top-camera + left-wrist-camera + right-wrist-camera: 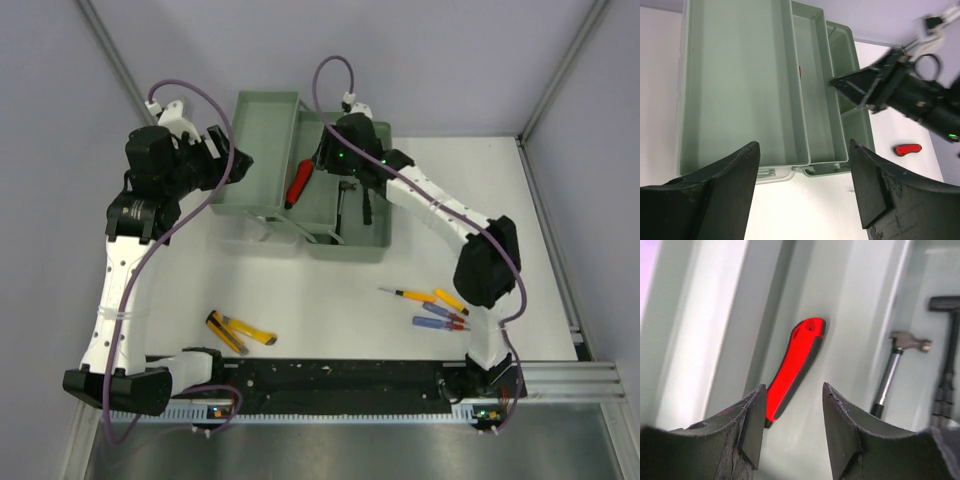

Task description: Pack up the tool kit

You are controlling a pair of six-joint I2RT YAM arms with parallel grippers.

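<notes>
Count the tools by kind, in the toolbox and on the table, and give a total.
Hammers: 2, both in the toolbox
Utility knives: 4, one red in the toolbox, one red and two yellow on the table
Screwdrivers: 4, all on the table
Total: 10

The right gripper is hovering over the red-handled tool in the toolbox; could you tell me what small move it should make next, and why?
Probably lift the right gripper straight up, clear of the toolbox. Its jaws stand open and hold nothing, the red-handled tool already lies flat in the tray, and screwdrivers lie unpacked on the table near this arm.
</notes>
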